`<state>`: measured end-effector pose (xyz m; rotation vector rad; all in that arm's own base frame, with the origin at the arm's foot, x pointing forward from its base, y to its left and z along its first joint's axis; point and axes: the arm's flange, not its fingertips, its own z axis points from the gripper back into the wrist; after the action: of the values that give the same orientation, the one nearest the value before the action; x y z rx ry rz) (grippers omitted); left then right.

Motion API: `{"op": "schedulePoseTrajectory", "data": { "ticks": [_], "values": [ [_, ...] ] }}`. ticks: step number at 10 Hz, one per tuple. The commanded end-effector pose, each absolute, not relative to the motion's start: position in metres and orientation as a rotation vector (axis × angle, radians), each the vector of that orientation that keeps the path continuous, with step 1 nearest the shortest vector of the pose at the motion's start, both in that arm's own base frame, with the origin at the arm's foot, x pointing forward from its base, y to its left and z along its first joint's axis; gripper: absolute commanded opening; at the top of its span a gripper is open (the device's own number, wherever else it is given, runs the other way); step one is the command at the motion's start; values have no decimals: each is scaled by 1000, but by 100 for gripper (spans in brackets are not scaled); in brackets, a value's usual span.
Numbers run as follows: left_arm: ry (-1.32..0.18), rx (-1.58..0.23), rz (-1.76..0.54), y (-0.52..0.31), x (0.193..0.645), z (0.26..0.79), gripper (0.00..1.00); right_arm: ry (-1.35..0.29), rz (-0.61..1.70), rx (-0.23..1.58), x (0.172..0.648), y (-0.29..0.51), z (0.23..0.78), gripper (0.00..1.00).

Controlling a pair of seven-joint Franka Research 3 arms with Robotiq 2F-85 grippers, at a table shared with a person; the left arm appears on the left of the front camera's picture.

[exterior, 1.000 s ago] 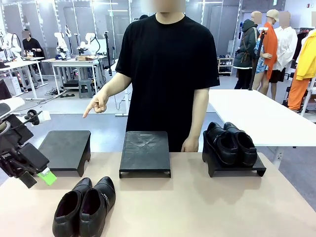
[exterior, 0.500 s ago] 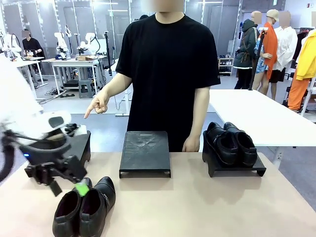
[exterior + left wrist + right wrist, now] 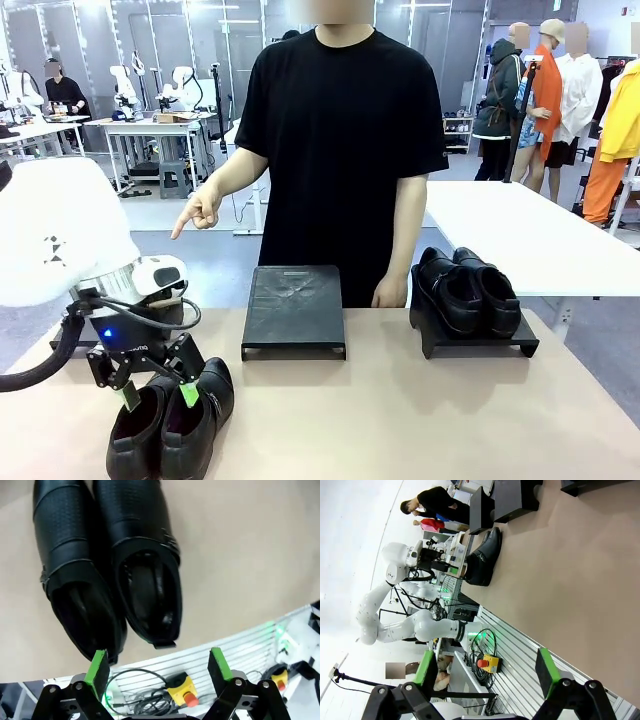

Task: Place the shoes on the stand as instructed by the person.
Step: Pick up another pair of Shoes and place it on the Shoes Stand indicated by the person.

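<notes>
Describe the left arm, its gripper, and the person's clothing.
The left arm is white and rounded; a black cable loops by its wrist. The left gripper is black, with green pads and a small blue light. The person wears a black short-sleeved T-shirt.

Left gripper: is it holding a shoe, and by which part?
Nothing is held. The left gripper is open, its fingers over the heels of the near shoes.

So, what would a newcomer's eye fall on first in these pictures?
The left gripper, jaws open, hangs close above a pair of black shoes at the near left of the table. Across it the person points a hand toward the robot's left, and a second pair sits on the right stand.
</notes>
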<state>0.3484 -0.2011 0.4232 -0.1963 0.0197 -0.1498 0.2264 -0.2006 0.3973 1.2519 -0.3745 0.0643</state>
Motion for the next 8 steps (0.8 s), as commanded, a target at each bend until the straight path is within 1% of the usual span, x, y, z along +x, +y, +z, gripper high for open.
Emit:
{"op": "schedulePoseTrajectory", "data": {
  "ticks": [1, 3, 8],
  "values": [
    [-19, -146, -89, -203, 348, 416, 100, -372, 79, 1247, 223, -202, 400, 100],
    [-43, -76, -36, -200, 349, 398, 100, -372, 79, 1247, 223, -202, 400, 100],
    [-101, -62, -24, -197, 355, 370, 100, -372, 79, 1247, 223, -202, 400, 100]
  ]
}}
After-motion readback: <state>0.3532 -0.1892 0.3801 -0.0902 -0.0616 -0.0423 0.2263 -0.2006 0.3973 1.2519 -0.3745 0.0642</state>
